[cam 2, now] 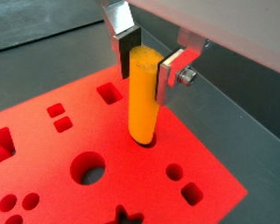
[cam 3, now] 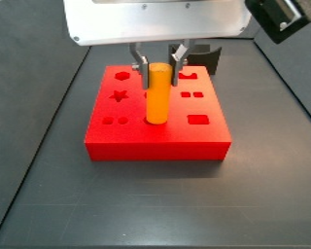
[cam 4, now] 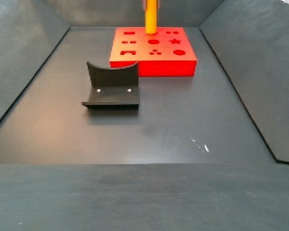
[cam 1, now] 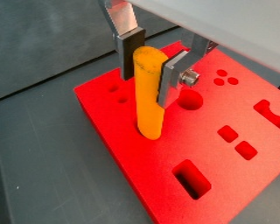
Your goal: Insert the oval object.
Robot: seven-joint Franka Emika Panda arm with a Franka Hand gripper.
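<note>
The oval object [cam 1: 149, 101], a smooth orange-yellow peg, stands upright on the red block [cam 1: 113, 109]. Its lower end meets the block's top near the middle of one edge, where a dark rim shows round it in a wrist view [cam 2: 143, 138]. My gripper [cam 1: 150, 63] is shut on the peg's upper end, with one dark pad on each side. The gripper [cam 2: 150, 59] and peg [cam 2: 143, 96] look the same in both wrist views. A side view shows the gripper [cam 3: 159, 60] above the block [cam 3: 158, 136], holding the peg [cam 3: 157, 92]. In a side view the peg [cam 4: 150, 15] rises from the block [cam 4: 153, 61] and the gripper is out of frame.
The block's top has several cut-out holes, among them a round one [cam 2: 91, 166], a rectangle [cam 1: 192, 178] and a star [cam 3: 120, 95]. The dark fixture [cam 4: 111, 86] stands on the grey floor apart from the block. Grey walls [cam 4: 26, 81] ring the floor.
</note>
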